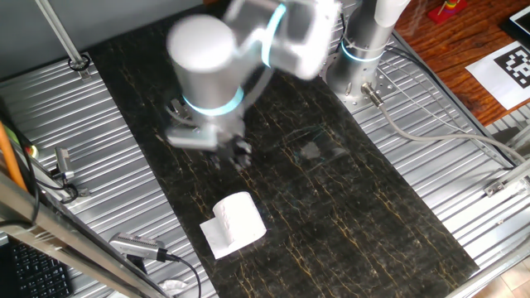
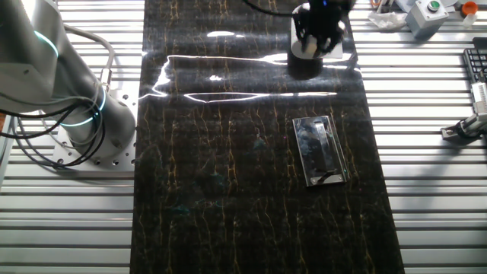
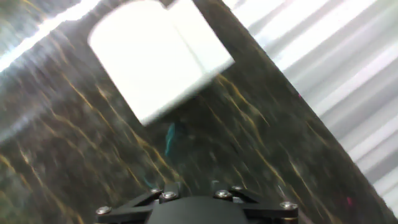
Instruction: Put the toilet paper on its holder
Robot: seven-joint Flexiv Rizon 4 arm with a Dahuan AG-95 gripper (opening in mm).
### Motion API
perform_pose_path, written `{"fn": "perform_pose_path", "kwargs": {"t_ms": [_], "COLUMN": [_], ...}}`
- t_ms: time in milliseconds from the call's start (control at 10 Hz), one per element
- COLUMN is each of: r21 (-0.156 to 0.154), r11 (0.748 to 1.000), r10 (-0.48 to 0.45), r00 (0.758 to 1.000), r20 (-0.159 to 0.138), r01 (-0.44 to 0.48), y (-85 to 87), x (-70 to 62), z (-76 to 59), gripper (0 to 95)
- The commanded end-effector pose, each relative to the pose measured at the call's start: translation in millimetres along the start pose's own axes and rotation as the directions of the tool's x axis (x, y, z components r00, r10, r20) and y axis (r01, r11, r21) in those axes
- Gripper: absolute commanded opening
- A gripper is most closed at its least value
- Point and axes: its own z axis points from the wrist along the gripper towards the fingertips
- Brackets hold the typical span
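Observation:
The toilet paper [image 1: 238,222] is a white roll with a loose sheet, lying on the dark mat near the front. In the hand view it [image 3: 155,56] fills the upper left. My gripper [image 1: 234,156] hangs above the mat, behind the roll and apart from it, blurred. In the other fixed view the gripper [image 2: 319,27] is in front of the roll [image 2: 307,49] and hides part of it. The holder [image 2: 321,150] is a flat shiny grey plate on the mat, faint in the first fixed view [image 1: 310,151], to the right of the gripper. The fingers do not show clearly.
The robot's round silver base [image 2: 84,122] stands on the ribbed metal table [image 1: 431,149] beside the mat, with cables around it. A printed tag [image 1: 513,66] lies at the far right. A grey button box [image 2: 434,11] sits at the table's edge.

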Motion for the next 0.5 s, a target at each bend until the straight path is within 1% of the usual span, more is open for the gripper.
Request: {"fn": "perform_pose_path", "kwargs": {"t_ms": [100, 200, 300, 400, 500], "r21": [-0.001, 0.011, 0.048, 0.053, 0.052], "r11": [0.998, 0.992, 0.981, 0.979, 0.977], "r10": [-0.055, -0.123, -0.189, -0.202, -0.21], "r00": [0.997, 0.99, 0.979, 0.977, 0.975], "r20": [0.05, 0.075, 0.076, 0.074, 0.07], "r01": [0.055, 0.122, 0.186, 0.198, 0.207], "y": [20.0, 21.5, 21.1, 21.1, 21.0], "x": [-21.0, -23.0, -23.2, -23.2, -23.2], "z": [10.3, 13.6, 15.6, 16.0, 16.5], "gripper": [76.0, 76.0, 76.0, 95.0, 95.0]}}
